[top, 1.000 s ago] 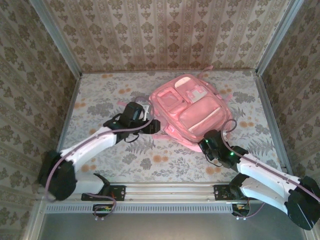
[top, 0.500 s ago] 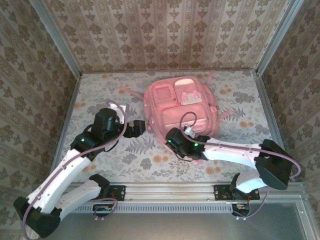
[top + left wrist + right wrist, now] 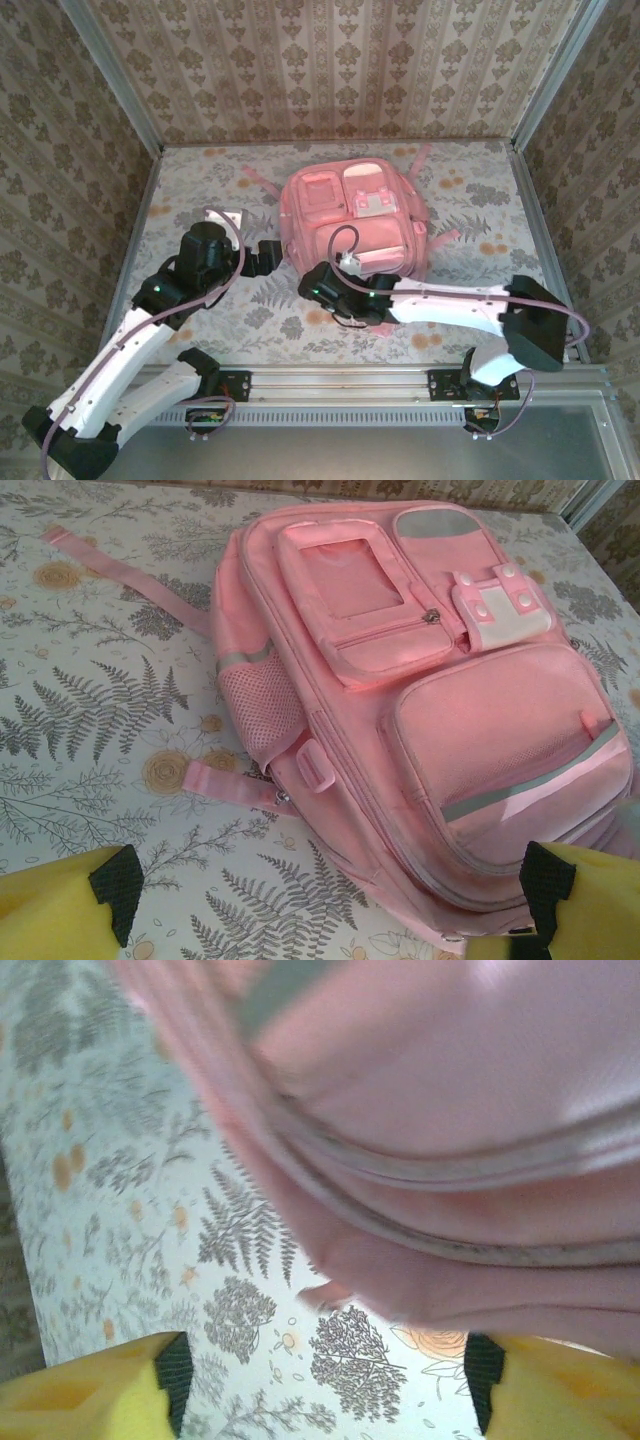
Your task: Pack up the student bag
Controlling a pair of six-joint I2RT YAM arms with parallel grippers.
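Bag lies closed on worktop. Left gripper and right gripper are open and empty. Likely next: grab zip pull, open it.

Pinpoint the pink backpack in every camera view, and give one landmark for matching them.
Top external: student bag at centre, slightly toward the back.
Left wrist: centre to right, front pockets up.
Right wrist: its lower edge across the top.
Shared landmark: fern-print tablecloth beneath it.
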